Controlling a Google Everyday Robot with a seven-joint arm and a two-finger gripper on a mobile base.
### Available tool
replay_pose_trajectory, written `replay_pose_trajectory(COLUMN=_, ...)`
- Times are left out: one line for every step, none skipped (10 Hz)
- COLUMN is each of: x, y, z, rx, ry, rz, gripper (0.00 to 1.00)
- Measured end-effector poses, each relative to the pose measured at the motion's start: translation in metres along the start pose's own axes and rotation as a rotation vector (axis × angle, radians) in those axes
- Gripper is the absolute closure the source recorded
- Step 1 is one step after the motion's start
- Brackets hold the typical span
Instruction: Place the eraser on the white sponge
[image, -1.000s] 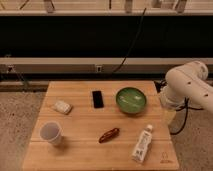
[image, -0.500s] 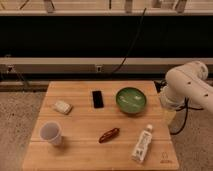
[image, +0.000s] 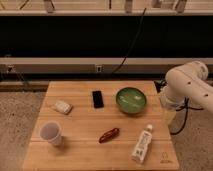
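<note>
The eraser (image: 97, 99), a small flat black slab, lies on the wooden table (image: 80, 150) near its back middle. The white sponge (image: 62, 107), an off-white rounded block, lies to its left near the table's left side. The white arm (image: 189, 87) is folded at the table's right edge. The gripper (image: 169, 116) hangs below it, beside the right edge, far from the eraser and the sponge.
A green bowl (image: 131, 100) stands right of the eraser. A white paper cup (image: 51, 133) stands front left. A reddish-brown elongated object (image: 108, 135) lies front middle. A white bottle (image: 142, 144) lies front right. A dark wall and rail run behind.
</note>
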Motion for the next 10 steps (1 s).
replay_pose_trajectory(x=0.0, y=0.0, z=0.0, rx=0.0, ry=0.0, rz=0.0, gripper=0.2)
replay_pose_trajectory(x=-0.002, y=-0.001, z=0.002, rx=0.002, ry=0.007, rz=-0.008, gripper=0.2)
replay_pose_trajectory(x=-0.013, y=-0.005, z=0.004, rx=0.007, ry=0.013, rz=-0.033, gripper=0.2)
replay_pose_trajectory(x=-0.025, y=-0.009, z=0.007, rx=0.011, ry=0.02, rz=-0.054, gripper=0.2)
replay_pose_trajectory(x=-0.045, y=-0.014, z=0.01, rx=0.016, ry=0.027, rz=-0.082, gripper=0.2)
replay_pose_trajectory(x=-0.056, y=-0.016, z=0.012, rx=0.018, ry=0.033, rz=-0.1, gripper=0.2)
replay_pose_trajectory(x=-0.062, y=-0.02, z=0.012, rx=0.024, ry=0.037, rz=-0.115, gripper=0.2)
replay_pose_trajectory(x=-0.069, y=-0.025, z=0.014, rx=0.028, ry=0.043, rz=-0.136, gripper=0.2)
replay_pose_trajectory(x=-0.074, y=-0.028, z=0.015, rx=0.032, ry=0.047, rz=-0.151, gripper=0.2)
replay_pose_trajectory(x=-0.08, y=-0.03, z=0.016, rx=0.035, ry=0.048, rz=-0.165, gripper=0.2)
